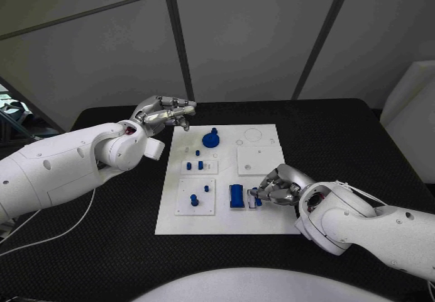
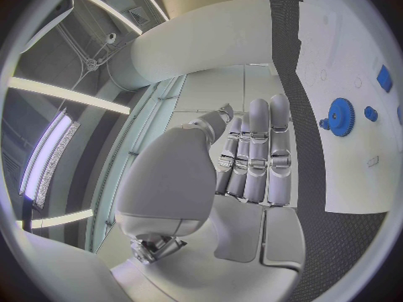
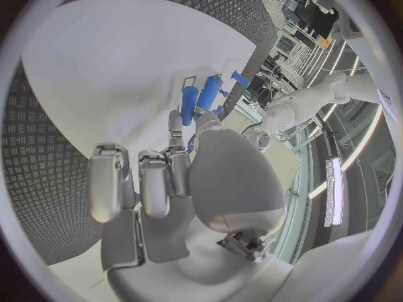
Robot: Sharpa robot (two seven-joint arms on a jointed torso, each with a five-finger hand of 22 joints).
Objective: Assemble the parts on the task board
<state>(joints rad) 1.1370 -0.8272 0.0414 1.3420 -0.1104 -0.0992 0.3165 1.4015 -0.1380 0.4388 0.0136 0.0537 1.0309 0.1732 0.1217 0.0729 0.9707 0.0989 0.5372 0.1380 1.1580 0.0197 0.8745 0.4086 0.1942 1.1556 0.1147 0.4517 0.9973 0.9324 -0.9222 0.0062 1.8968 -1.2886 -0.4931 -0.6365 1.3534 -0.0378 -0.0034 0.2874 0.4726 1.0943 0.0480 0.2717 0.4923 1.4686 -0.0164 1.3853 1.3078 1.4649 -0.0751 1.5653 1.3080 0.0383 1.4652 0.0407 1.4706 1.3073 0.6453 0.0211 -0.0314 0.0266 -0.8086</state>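
The white task board lies mid-table. On it are a blue gear, several small blue pegs and a blue block lying on its side. My left hand hovers over the board's far left corner with its fingers slightly bent and nothing in them; from its wrist, the left hand points beside the gear. My right hand is low over the board's near right part, right of the block. It pinches a small blue part between thumb and finger. From its wrist, the right hand reaches toward blue pieces.
A raised white square plate and faint round outlines take up the board's far right part. The black table extends around the board. A white object stands at the right edge, and a thin cable trails at the near left.
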